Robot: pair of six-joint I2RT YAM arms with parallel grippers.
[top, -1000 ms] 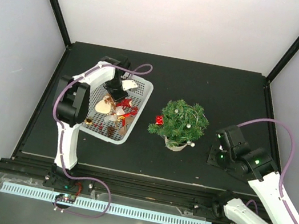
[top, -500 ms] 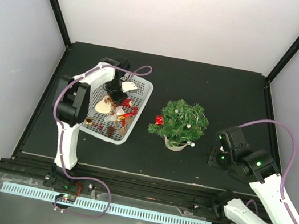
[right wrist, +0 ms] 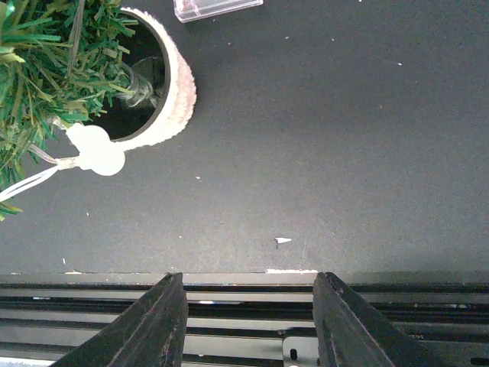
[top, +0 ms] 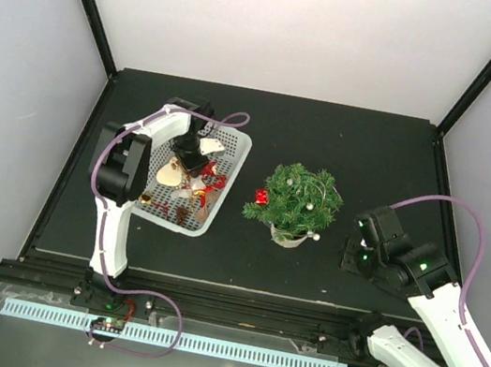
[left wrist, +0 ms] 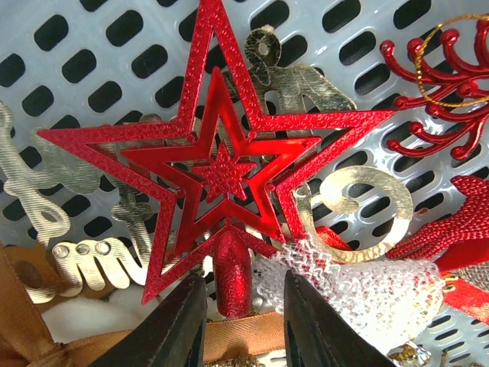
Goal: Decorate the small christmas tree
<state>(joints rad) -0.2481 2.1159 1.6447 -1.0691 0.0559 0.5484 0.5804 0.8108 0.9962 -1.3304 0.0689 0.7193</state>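
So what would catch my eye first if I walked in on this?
Probably the glittery red star lying in the white mesh basket on the left of the table, with the left end effector open around its stem. Next, the small green tree in its whitish pot mid-table, with a red ornament on the side facing the basket.

Glitter-red star (left wrist: 225, 172), gold lettering (left wrist: 84, 264), white slotted basket (top: 239, 156), dark green tree (top: 298, 200), black table (top: 357, 146).
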